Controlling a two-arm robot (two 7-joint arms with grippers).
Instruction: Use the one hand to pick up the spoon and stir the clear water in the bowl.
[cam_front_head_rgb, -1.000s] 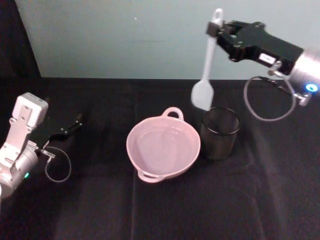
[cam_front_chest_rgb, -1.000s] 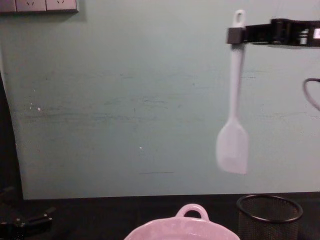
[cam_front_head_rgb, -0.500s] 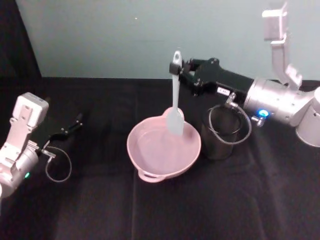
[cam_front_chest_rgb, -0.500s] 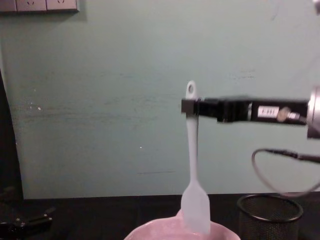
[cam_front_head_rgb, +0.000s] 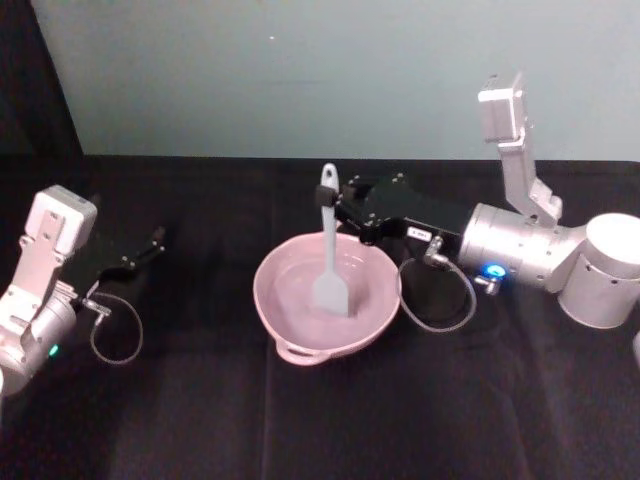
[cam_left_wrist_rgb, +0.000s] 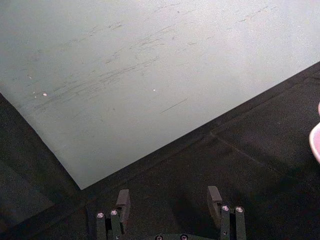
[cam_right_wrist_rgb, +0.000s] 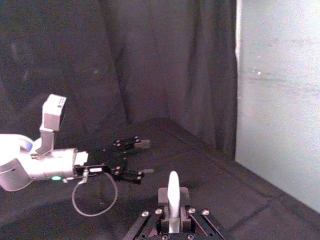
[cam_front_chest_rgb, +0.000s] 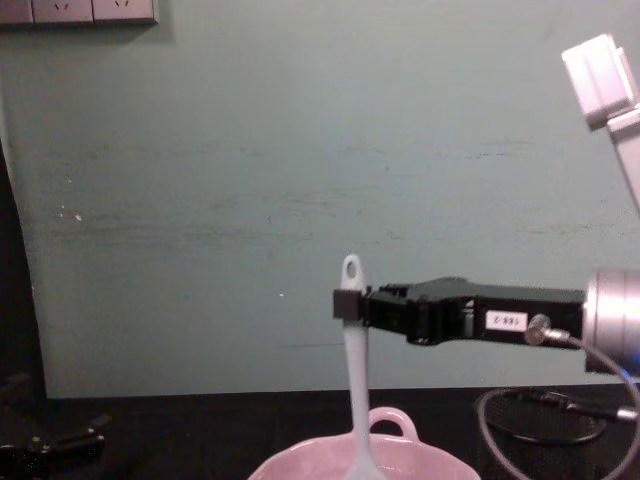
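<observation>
While the right pincer (cam_front_head_rgb: 336, 204) reaches in from the right above the middle of the black tabletop (cam_front_head_rgb: 400, 420), it is pinching the white spoon (cam_front_head_rgb: 328, 262) high on its handle, just under the hole at the end. The spoon hangs nearly upright, scoop down, and the scoop sits inside the pale pink bowl (cam_front_head_rgb: 266, 312), a little right of the bowl's centre. The water (cam_front_head_rgb: 288, 292) is barely visible against the pink, so I cannot tell how deep the scoop goes. In the chest view the right pincer (cam_front_chest_rgb: 350, 303) holds the spoon (cam_front_chest_rgb: 355, 400) in front of the pale green wall (cam_front_chest_rgb: 200, 200), and the handle drops in front of the far rim of the bowl (cam_front_chest_rgb: 300, 465). The left pincer (cam_front_head_rgb: 152, 245) rests low over the tabletop at the far left, well apart from the bowl, its fingers (cam_left_wrist_rgb: 123, 200) spread and holding nothing.
</observation>
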